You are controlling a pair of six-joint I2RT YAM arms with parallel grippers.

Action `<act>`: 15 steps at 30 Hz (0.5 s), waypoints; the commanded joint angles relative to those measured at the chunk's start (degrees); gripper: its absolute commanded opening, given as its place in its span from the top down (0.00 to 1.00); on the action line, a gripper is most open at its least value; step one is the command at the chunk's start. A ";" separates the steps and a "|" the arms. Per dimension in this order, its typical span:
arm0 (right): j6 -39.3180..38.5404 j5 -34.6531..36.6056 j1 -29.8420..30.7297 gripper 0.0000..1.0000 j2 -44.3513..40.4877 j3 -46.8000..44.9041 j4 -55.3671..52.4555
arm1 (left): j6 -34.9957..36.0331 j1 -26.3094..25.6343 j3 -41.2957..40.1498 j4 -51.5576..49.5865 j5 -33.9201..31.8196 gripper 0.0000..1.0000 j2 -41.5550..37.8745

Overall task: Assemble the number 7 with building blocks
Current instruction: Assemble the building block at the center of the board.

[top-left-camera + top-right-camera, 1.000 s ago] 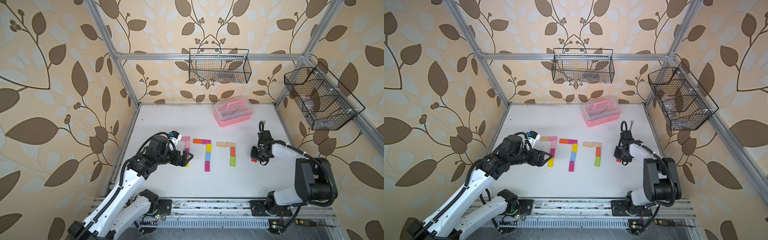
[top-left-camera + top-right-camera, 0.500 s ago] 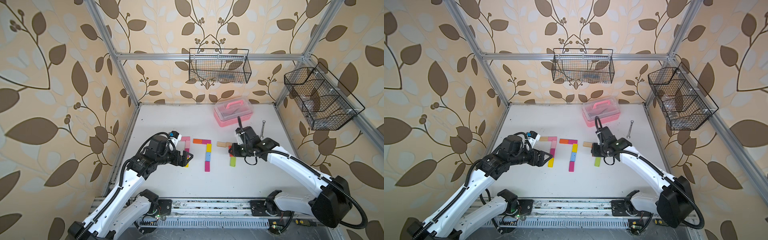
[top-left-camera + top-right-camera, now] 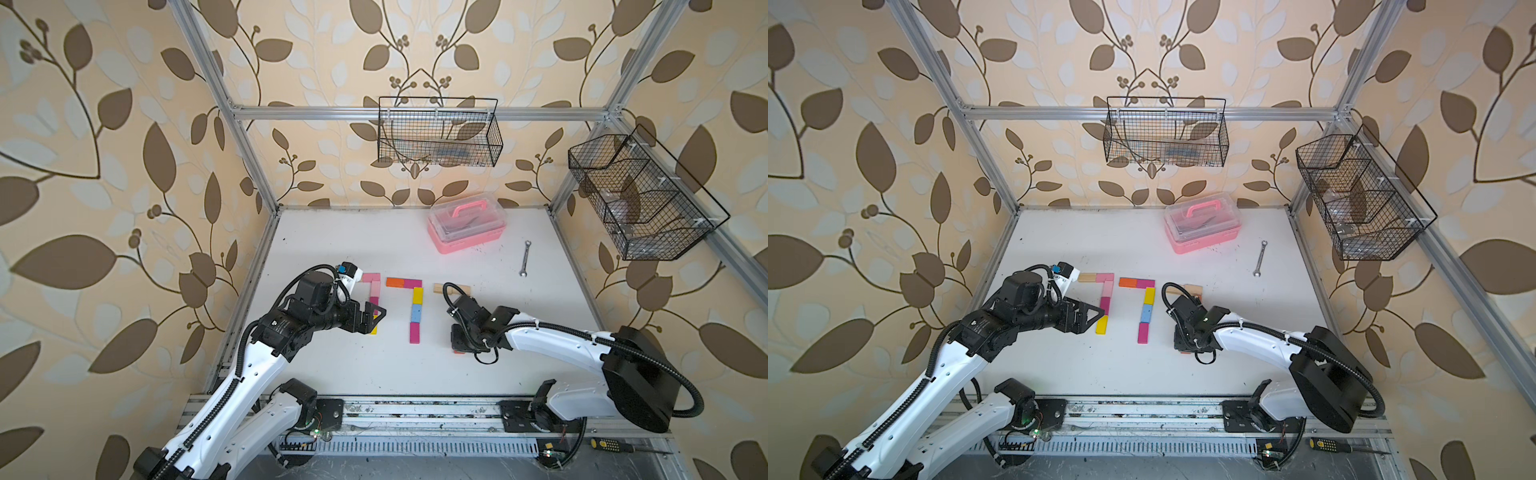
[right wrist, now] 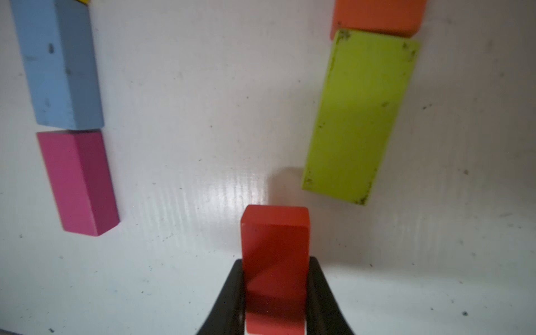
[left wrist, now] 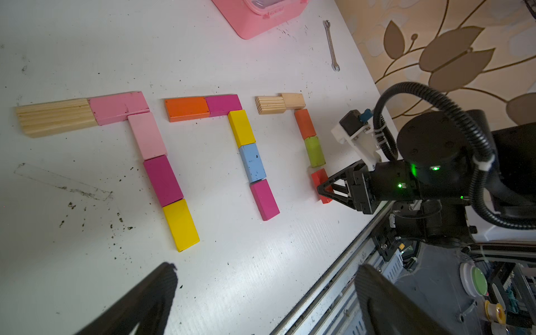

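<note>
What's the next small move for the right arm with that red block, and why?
Probably slide the red block sideways into line with the green block and butt it against that block's free end before releasing. The right jaws are shut on it, and it looks offset from the green block, not touching it.

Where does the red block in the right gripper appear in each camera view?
Top view: red block is only a sliver under the right gripper.
Top view: the same sliver.
Left wrist: clamped in the gripper, just past the green block.
Right wrist: held in the gripper, near the green block's end.
Shared landmark: magenta block ending the middle 7's stem.
</note>
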 commanded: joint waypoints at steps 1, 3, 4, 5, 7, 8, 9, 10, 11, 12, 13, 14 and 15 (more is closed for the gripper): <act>1.34 1.00 -0.82 0.77 0.68 -1.46 2.38 | 1.29 -0.53 0.56 0.28 1.18 0.01 -0.79; 1.06 0.75 -1.52 0.77 0.60 -2.24 2.72 | 1.30 -0.51 0.63 0.28 1.13 0.01 -0.69; 0.99 0.74 -1.95 0.77 0.39 -2.62 2.85 | 1.30 -0.53 0.58 0.26 1.15 0.01 -0.61; 0.90 0.67 -2.29 0.77 0.19 -2.95 2.82 | 1.30 -0.53 0.62 0.34 1.23 0.01 -0.61; 0.56 0.21 -3.01 0.77 -0.27 -3.75 3.07 | 1.24 -0.53 0.63 0.28 1.26 0.01 -0.43; 0.40 0.13 -3.28 0.77 -0.40 -3.88 3.08 | 1.26 -0.53 0.67 0.28 1.32 0.01 -0.46; 0.21 -0.01 -3.68 0.77 -0.36 -4.11 3.08 | 1.28 -0.53 0.63 0.28 1.32 0.01 -0.44; -0.09 -0.23 -4.01 0.77 -0.38 -4.28 3.16 | 1.30 -0.51 0.63 0.27 1.33 0.01 -0.43; -0.20 -0.31 -4.35 0.77 -0.39 -4.49 3.26 | 1.26 -0.51 0.63 0.28 1.32 0.01 -0.43; -0.37 -0.36 -4.73 0.77 -0.46 -4.74 3.41 | 1.30 -0.52 0.63 0.28 1.32 0.01 -0.43; -0.55 -0.56 -5.01 0.77 -0.38 -4.98 3.60 | 1.30 -0.49 0.63 0.28 1.35 0.01 -0.43; -0.73 -0.65 -5.28 0.77 -0.52 -5.24 3.67 | 1.26 -0.48 0.63 0.28 1.24 0.01 -0.49; -0.74 -0.74 -5.58 0.77 -0.68 -5.33 3.70 | 1.29 -0.53 0.63 0.28 1.24 0.01 -0.43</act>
